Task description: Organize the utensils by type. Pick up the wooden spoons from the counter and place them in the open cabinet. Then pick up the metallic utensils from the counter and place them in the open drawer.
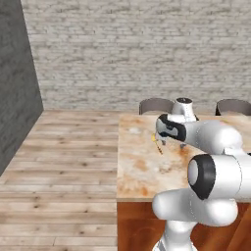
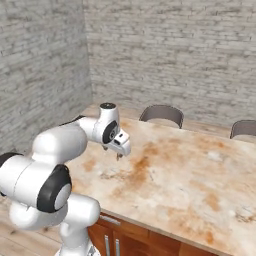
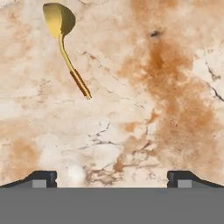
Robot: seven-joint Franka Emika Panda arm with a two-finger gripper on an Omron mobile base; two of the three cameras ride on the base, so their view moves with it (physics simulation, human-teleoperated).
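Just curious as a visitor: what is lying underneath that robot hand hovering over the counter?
Below the open gripper lies bare marble counter, with a golden spoon off to one side. What its white body hides stays unknown.

base views: behind arm, share counter [image 1: 142,166] | hand view: close, facing counter

A glossy white robot arm [image 1: 215,171] built of rounded, bulbous segments, its joints ringed by broad black bands and capped with pale grey discs. A white cylindrical wrist section [image 2: 108,118] carries a flat dark end cap. The white-and-black two-finger gripper [image 3: 112,177] ends in two small dark fingertips [image 3: 43,177] with pale grey square pads.
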